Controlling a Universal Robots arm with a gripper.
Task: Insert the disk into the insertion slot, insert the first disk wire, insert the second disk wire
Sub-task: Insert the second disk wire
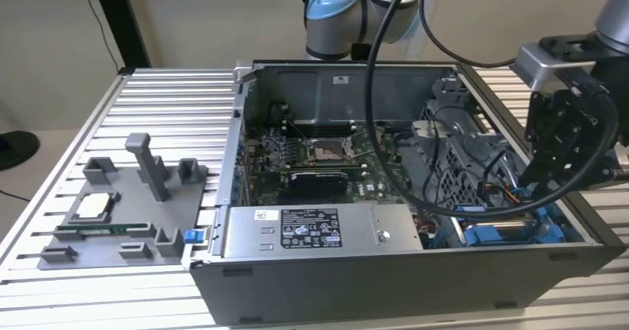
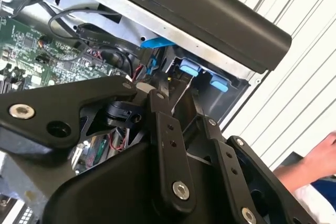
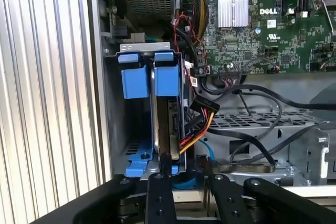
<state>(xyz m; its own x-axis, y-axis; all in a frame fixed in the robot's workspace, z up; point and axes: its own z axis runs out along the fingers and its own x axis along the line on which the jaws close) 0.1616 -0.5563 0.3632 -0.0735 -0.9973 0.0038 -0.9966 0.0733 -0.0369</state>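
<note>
While the disk [image 3: 164, 119] stands edge-on in the insertion slot [image 3: 114, 119], the tool [image 3: 187, 177] hangs at its open end.
Slot occupies the case [image 1: 393, 286] corner at the exterior view's right. Tool aligns with the disk, probably to seat it; it is spread, not pinching. Coloured wires [image 3: 195, 129] lie just beside.

The rectangular grey sheet-metal drive bay with bright blue plastic fittings [image 3: 114, 114] sits in a corner of the open computer case, low at the exterior view's right [image 1: 496, 235]. It has two side-by-side compartments, each topped by a blue tab, which both wrist views show [image 2: 190, 70]. The flat silver metal hard drive in its blue carrier bracket [image 3: 169, 120] stands on edge inside the compartment nearer the green circuit board.
</note>
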